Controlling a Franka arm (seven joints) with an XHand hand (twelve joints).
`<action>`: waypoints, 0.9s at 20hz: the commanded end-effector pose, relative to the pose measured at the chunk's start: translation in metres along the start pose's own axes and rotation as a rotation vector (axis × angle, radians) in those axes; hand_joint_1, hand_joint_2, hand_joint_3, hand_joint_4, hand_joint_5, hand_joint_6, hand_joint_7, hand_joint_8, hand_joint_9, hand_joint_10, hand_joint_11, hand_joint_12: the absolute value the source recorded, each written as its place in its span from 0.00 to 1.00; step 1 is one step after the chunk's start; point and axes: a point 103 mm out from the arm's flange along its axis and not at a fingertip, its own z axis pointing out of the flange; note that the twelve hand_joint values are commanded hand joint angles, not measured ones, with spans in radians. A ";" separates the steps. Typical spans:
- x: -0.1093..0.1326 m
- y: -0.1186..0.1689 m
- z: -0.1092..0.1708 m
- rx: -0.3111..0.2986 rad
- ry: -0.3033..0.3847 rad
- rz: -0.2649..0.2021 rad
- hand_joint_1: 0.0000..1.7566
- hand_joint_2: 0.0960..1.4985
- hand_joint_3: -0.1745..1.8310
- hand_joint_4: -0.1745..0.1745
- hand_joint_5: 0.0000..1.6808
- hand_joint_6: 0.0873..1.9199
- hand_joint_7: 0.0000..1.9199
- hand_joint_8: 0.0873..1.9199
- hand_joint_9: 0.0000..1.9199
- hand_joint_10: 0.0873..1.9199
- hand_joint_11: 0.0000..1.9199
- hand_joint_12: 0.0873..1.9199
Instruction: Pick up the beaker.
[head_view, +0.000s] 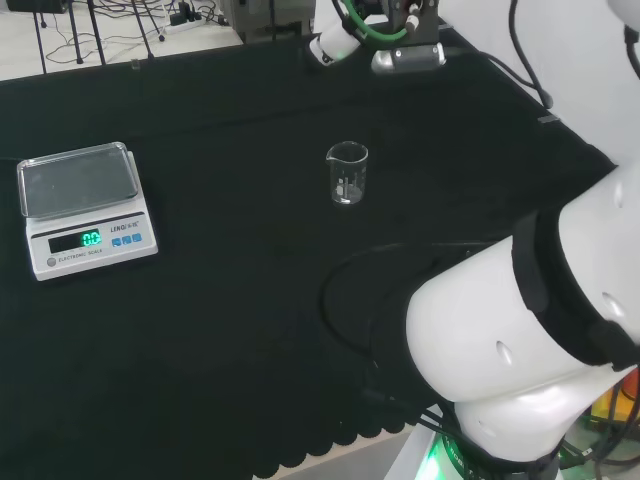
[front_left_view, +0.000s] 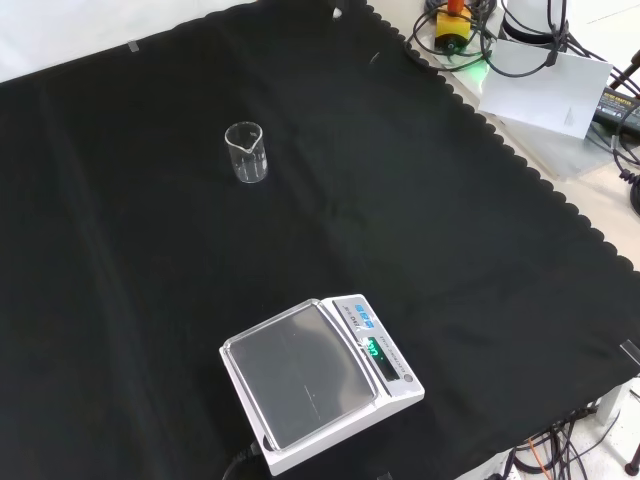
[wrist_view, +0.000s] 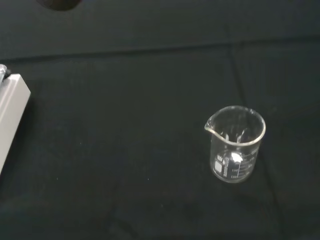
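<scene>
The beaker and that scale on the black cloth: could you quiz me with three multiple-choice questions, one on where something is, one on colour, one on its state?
1. In the head view, the beaker stands where relative to the scale?
A. On its pan
B. To its right, apart
C. Touching its left side

2. The scale's lit digits are:
A. Red
B. Green
C. Yellow

3. The beaker is:
A. Upright
B. Lying on its side
C. Upside down

Answers: 1 B, bare cloth lies between them. 2 B, the display glows green. 3 A, its open mouth and spout face up.
</scene>
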 end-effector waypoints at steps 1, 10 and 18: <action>-0.012 0.040 0.038 0.013 0.014 -0.013 0.39 0.56 0.03 0.58 0.00 0.00 0.00 0.21 0.00 0.37 0.00 0.43; -0.033 0.071 0.104 -0.008 0.075 0.000 0.40 0.56 0.03 0.60 0.00 0.00 0.00 0.13 0.00 0.32 0.00 0.36; -0.037 0.086 0.149 0.058 0.100 0.000 0.40 0.56 0.04 0.62 0.00 0.00 0.00 0.08 0.00 0.29 0.00 0.32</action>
